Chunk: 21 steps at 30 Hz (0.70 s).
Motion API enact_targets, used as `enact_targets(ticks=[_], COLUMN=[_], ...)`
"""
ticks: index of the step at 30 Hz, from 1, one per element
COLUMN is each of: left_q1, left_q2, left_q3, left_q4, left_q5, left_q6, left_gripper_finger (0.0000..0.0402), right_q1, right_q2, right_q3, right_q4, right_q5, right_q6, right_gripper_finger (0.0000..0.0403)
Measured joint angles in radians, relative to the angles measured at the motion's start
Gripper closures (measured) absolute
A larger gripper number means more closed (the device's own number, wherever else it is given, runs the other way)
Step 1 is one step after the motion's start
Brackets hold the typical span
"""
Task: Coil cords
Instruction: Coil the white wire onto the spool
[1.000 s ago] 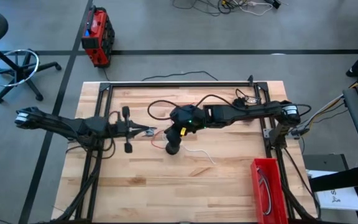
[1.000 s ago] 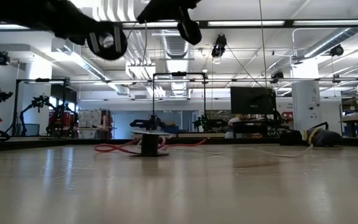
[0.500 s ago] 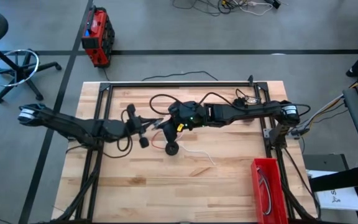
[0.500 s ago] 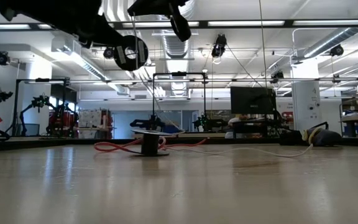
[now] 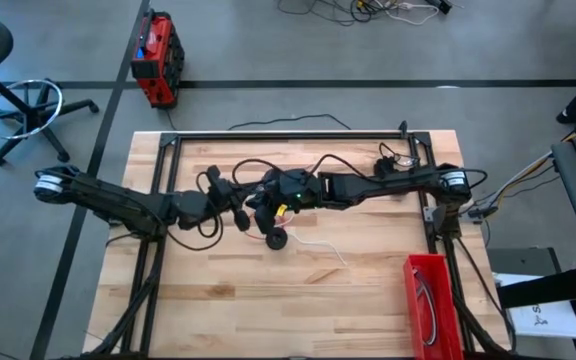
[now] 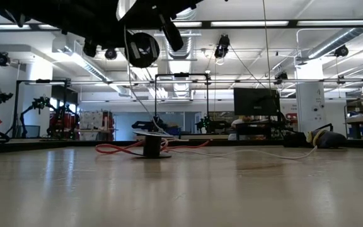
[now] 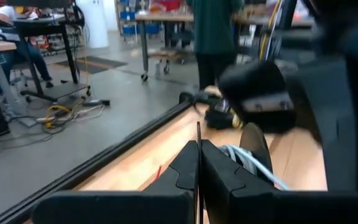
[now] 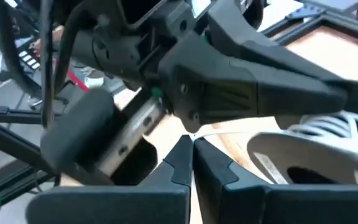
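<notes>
High view, frame centre: left gripper (image 5: 240, 203) and right gripper (image 5: 260, 197) meet, both clenched, the left one pinching a thin black cord (image 7: 198, 134). The red cord (image 6: 115, 150) and white cord (image 5: 320, 246) lie just below, on the table (image 5: 368, 300), nearer the right gripper.

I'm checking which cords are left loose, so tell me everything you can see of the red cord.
The red cord is a thin, flexible, bright red cable lying slack on the wooden table near its middle. In the low view it runs in shallow waves to both sides of a short dark upright cylinder, uncoiled. From above only a short stretch shows beside the dark round object below the two grippers; the arms hide the rest. No plug is discernible.
</notes>
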Motion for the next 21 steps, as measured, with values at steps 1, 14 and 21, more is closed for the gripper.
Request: enact_targets(ticks=[1, 14, 21], left_q1=[0.0, 0.003, 0.003], left_q2=[-0.009, -0.071, -0.151], left_q3=[-0.009, -0.112, -0.114], left_q4=[0.023, 0.369, 0.433], left_q5=[0.0, 0.108, 0.25], left_q6=[-0.003, -0.085, -0.075], left_gripper_finger=[0.0401, 0.0401, 0.0401], right_q1=[0.006, 0.088, 0.171], right_q2=[0.004, 0.011, 0.011], right_q3=[0.0, -0.004, -0.006], right_q4=[-0.001, -0.046, -0.079], right_q5=[0.006, 0.129, 0.339], right_q6=[-0.015, -0.121, -0.275], right_gripper_finger=[0.0403, 0.0306, 0.0245])
